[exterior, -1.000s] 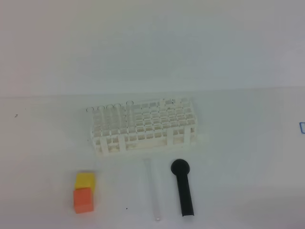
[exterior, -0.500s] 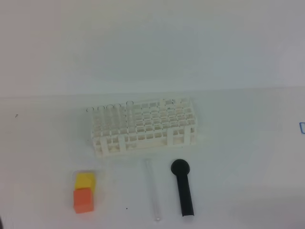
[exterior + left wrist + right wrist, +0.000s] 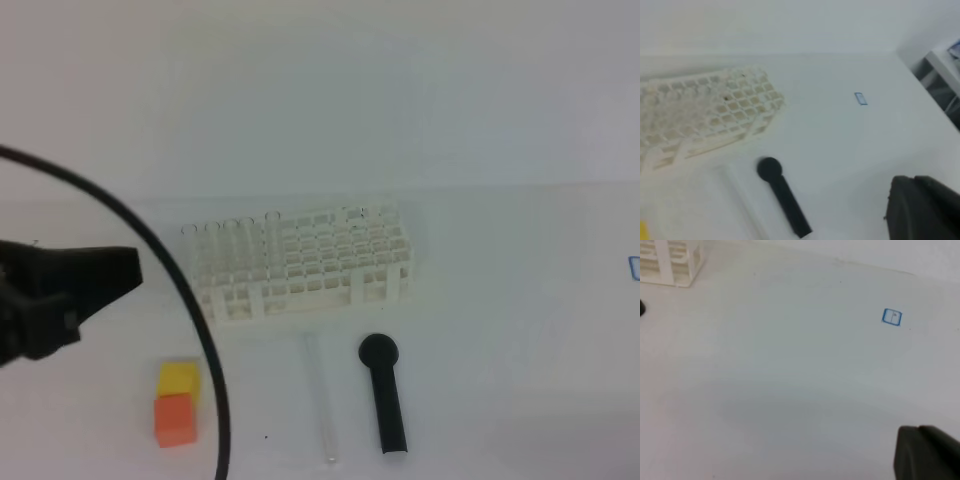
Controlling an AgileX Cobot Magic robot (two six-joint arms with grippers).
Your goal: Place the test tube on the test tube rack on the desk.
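Note:
The test tube (image 3: pixel 322 400) lies flat on the desk (image 3: pixel 500 350), clear and faint, in front of the test tube rack (image 3: pixel 300 262). The white lattice rack stands mid-desk with a few tubes in its left rows. My left gripper (image 3: pixel 95 278) hangs as a dark shape at the left, well left of the rack and above the blocks. I cannot tell how its jaws stand. In the left wrist view I see the rack (image 3: pixel 700 107), the faint tube (image 3: pixel 746 200) and one dark gripper part (image 3: pixel 925 210). The right wrist view shows one dark gripper part (image 3: pixel 925 455) and the rack's corner (image 3: pixel 670 260).
A black round-headed stick (image 3: pixel 383 395) lies right of the tube, parallel to it. A yellow block (image 3: pixel 178 378) and an orange block (image 3: pixel 174 420) sit at the front left. A black cable (image 3: pixel 205 340) arcs over the left side. A small blue mark (image 3: pixel 891 317) is on the desk's right.
My left arm and its cable have come into the exterior view from the left. The tube, rack, stick and blocks have not moved.

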